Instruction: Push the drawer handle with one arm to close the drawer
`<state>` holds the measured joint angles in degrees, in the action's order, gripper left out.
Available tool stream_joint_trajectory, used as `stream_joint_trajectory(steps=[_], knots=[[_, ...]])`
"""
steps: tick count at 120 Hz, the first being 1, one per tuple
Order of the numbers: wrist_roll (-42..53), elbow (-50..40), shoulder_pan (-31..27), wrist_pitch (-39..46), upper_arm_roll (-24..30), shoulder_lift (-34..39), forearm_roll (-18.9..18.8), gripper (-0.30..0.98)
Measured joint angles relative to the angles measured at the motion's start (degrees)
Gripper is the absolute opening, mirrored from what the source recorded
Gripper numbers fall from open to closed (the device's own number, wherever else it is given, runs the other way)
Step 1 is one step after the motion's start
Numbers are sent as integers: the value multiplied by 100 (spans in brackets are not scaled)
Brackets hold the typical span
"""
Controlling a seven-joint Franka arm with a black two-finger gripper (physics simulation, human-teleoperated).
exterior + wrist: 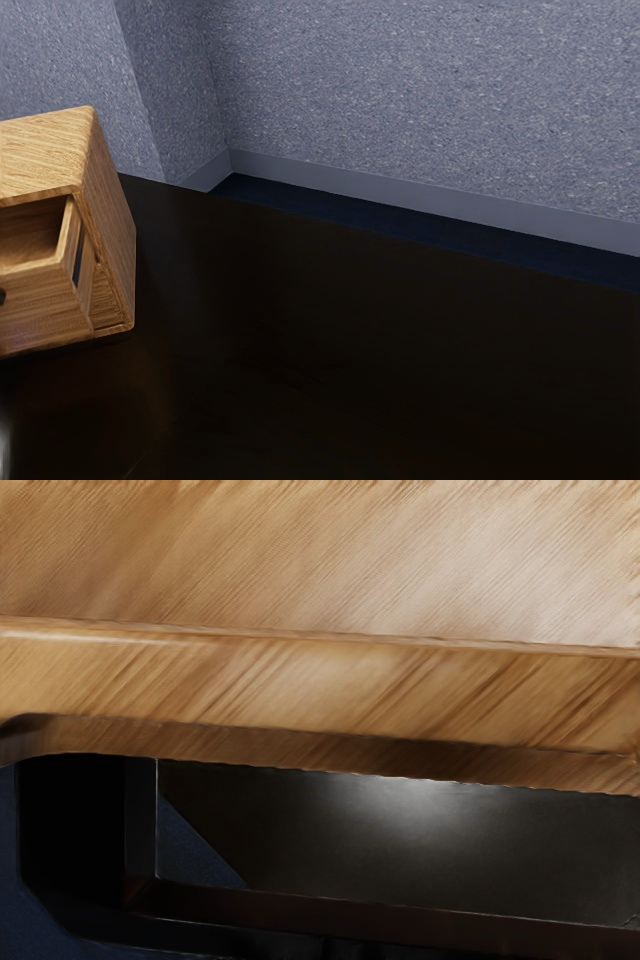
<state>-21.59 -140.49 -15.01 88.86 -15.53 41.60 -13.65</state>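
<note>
Gripper open or closed, I cannot tell; the wooden drawer [40, 318] juts from its cabinet [48, 152].

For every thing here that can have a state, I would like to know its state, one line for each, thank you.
Drawer: open, its front standing out from the cabinet.
Cabinet: upright on the table.
Handle: on the drawer's front, cut off by the exterior view's left edge.
Table: bearing the cabinet.
</note>
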Motion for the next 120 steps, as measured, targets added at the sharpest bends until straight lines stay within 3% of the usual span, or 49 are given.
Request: stream_joint_trajectory(steps=[39,120], knots=[[-263,102,54,718,-3,-172,-214,-10],[-611,1064,22,1549,-9,-1534,-345,-10]])
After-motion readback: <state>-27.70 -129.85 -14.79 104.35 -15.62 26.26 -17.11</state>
